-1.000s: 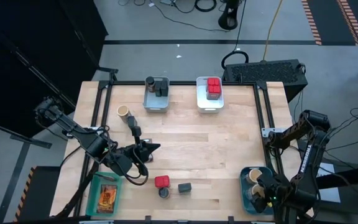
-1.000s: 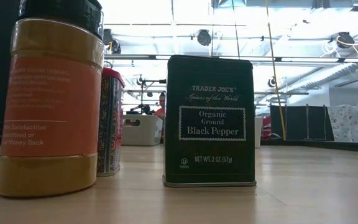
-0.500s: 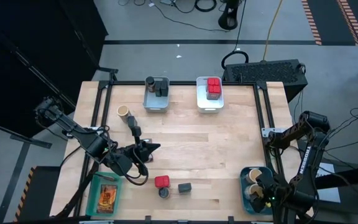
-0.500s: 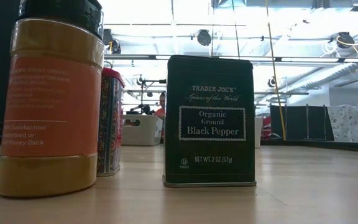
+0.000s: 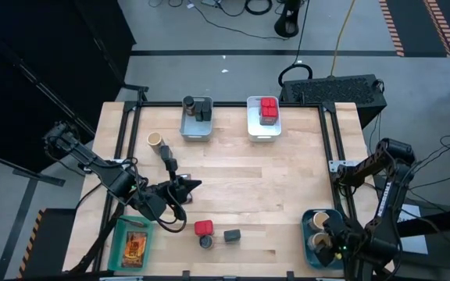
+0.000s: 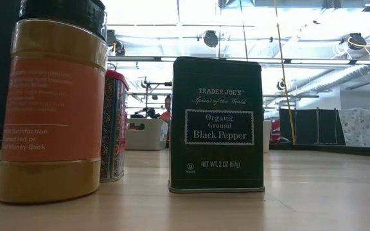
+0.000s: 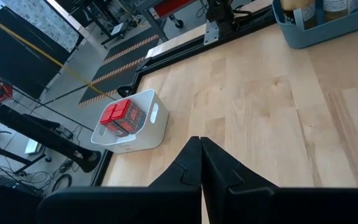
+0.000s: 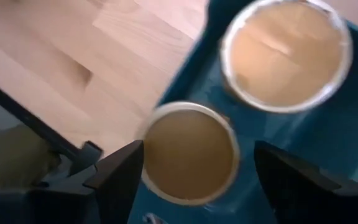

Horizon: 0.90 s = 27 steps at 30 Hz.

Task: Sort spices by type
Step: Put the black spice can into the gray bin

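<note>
Hovering wide open and empty over two tan-topped jars [image 8: 191,152] in the blue bin [image 5: 309,224], the right gripper [image 8: 194,165] is finishing a drop while the closed, empty left gripper [image 5: 194,185] is waiting near three unsorted containers [image 5: 216,232] and another tan-topped jar [image 5: 155,140].

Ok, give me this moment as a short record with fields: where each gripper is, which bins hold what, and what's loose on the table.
left gripper: shut, empty, mid-table
right gripper: open, above a round tan-topped jar in the blue plastic bin
white plastic bin: red boxy tins
grey plastic bin: dark jars
loose: red tin, black pepper tin
</note>
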### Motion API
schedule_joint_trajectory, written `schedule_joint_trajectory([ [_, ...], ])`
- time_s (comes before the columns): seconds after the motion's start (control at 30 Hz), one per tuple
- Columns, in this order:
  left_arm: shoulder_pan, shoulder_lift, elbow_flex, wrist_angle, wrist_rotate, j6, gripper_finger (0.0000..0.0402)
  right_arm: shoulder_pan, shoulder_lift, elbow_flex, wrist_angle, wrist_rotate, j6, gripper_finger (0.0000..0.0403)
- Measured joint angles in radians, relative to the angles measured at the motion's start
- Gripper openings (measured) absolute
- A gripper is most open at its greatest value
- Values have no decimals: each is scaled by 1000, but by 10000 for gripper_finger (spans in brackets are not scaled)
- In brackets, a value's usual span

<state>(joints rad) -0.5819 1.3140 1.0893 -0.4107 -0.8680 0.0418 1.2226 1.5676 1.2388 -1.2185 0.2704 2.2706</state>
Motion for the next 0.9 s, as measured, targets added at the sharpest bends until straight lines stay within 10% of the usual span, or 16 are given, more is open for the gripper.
schedule_joint_trajectory([
  [0.57, 0, 0, 0, 0, 0, 26, 0, -24, -73, 120, -125, -5, 48, 286],
  [0.9, 0, -1, 0, -108, 42, 72, 0, -251, -74, 159, -243, 476, -319, 286],
])
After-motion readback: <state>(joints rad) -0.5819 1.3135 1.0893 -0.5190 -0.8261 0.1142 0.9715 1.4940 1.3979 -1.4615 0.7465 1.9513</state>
